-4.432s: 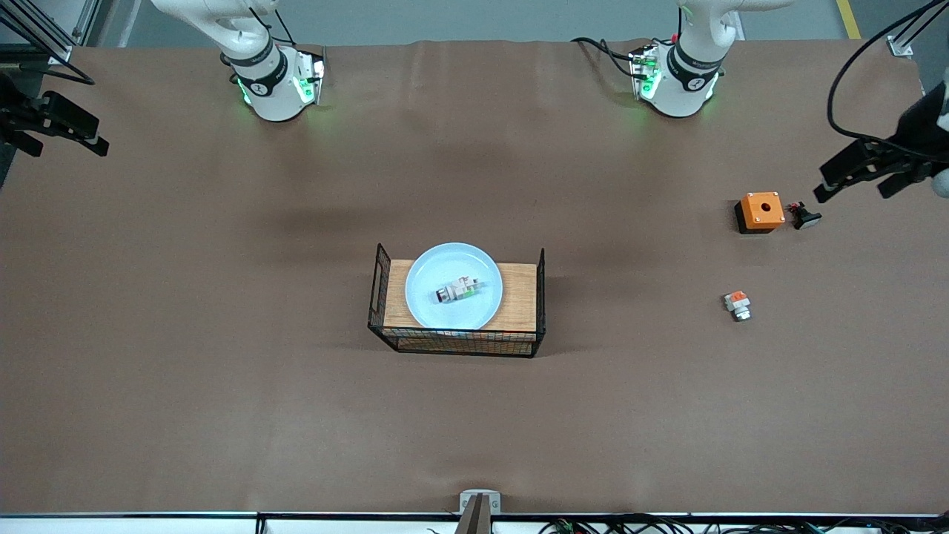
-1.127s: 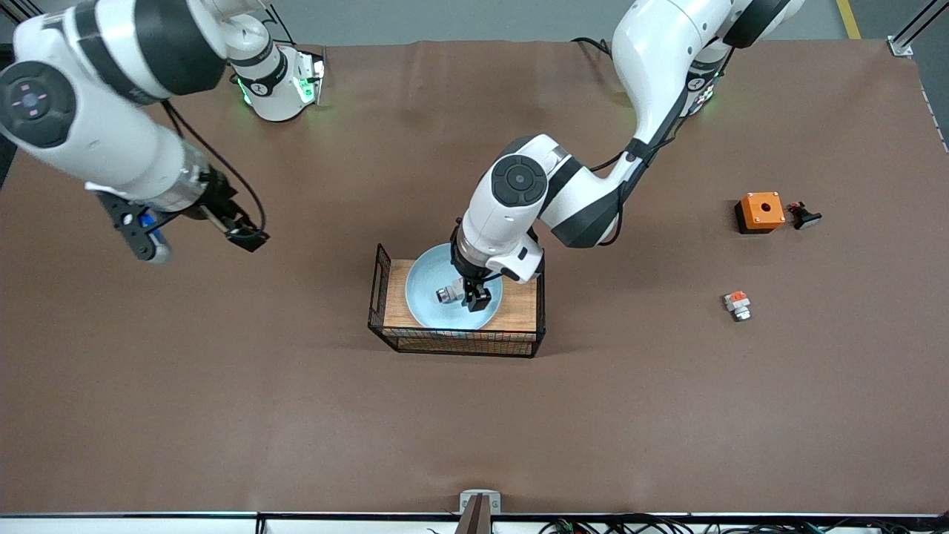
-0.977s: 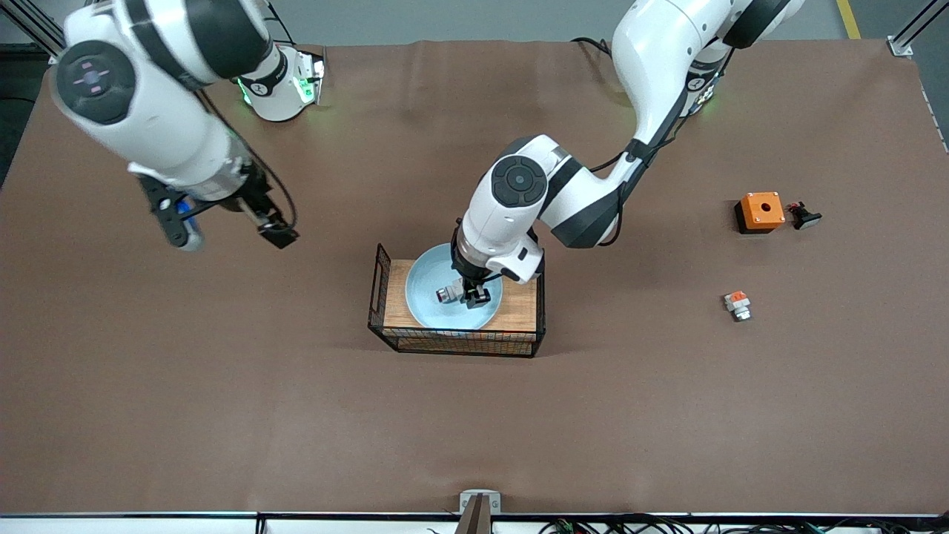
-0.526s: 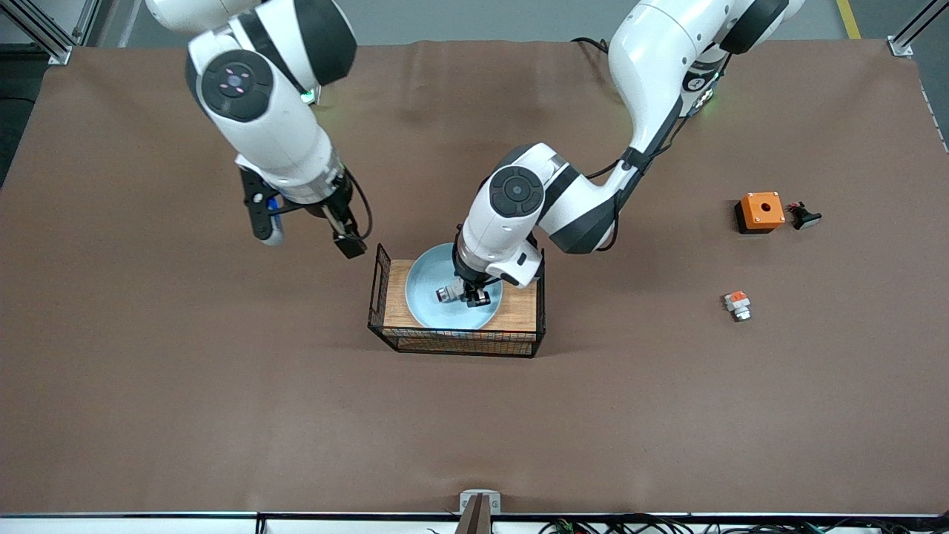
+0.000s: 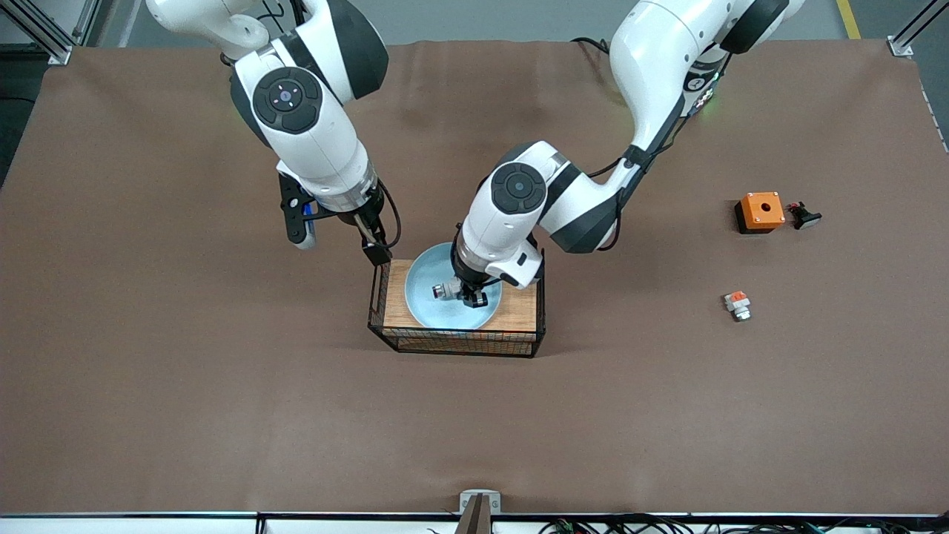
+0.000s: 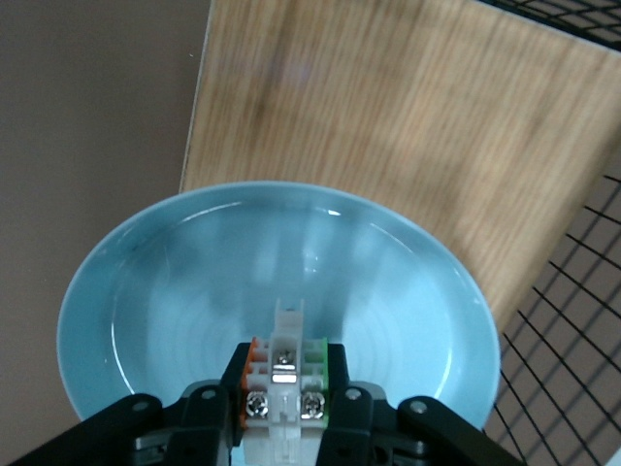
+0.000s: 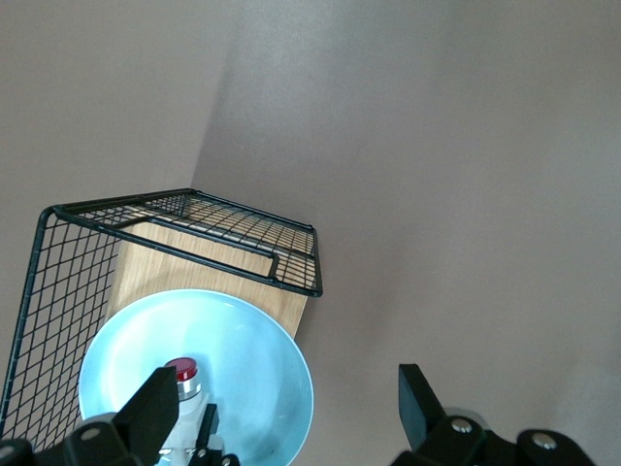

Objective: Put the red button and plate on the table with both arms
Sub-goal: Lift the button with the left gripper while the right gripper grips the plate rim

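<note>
now left fingers (image 5: 470, 296) grip red button (image 5: 449, 291) over plate (image 5: 422, 297).

The desk (image 5: 185, 386) is a wide flat surface under a plain matt brown sheet, with the two arm bases standing along its edge farthest from the front camera. A black wire basket with a wooden floor (image 5: 457, 311) sits directly on it near the middle. Toward the left arm's end lie an orange box with a hole (image 5: 761, 211), a small dark piece (image 5: 804, 216) just beside it, and, nearer the front camera, a small white piece with an orange-red top (image 5: 737, 305).
</note>
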`<state>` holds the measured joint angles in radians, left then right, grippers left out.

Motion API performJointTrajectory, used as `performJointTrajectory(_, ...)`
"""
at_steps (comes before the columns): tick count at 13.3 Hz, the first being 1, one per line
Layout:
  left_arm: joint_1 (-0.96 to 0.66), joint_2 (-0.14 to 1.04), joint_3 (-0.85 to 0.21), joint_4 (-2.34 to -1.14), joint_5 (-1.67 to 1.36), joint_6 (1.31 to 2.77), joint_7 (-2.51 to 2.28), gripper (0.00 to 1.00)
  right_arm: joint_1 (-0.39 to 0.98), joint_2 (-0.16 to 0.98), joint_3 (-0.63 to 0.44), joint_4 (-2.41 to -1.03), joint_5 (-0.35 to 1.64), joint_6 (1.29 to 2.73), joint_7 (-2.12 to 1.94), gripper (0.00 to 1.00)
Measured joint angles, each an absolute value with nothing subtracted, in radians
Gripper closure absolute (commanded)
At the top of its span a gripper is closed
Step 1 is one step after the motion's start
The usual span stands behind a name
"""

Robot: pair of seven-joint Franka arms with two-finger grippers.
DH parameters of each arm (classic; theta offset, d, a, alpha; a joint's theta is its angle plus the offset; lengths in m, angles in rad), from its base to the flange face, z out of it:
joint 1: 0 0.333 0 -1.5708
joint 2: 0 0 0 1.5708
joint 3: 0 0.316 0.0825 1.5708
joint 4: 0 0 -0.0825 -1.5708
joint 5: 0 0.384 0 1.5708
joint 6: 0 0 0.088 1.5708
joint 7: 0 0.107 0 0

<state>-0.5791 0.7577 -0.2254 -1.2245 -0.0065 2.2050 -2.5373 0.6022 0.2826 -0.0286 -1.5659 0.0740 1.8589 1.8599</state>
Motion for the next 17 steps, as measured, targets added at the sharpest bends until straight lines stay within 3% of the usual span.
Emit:
performJointTrajectory(4, -0.568, 0.695, -0.219, -1.206, -0.006, 2.196, -2.509, 0.86, 0.618, 0.298, -0.029, -1.565, 0.074, 1.891, 1.898, 0.0)
performJointTrajectory(8, -0.521, 0.571, -0.218, -1.204, -0.005, 2.09, -2.398, 0.85, 0.65, 0.333, -0.029, -1.565, 0.074, 1.93, 1.953, 0.0)
performJointTrajectory(17, -0.292, 0.332, -0.221, -1.232, -0.031, 1.558, -1.723, 0.85, 0.752, 0.489, -0.03, -1.503, -0.003, 2.007, 2.176, 0.0)
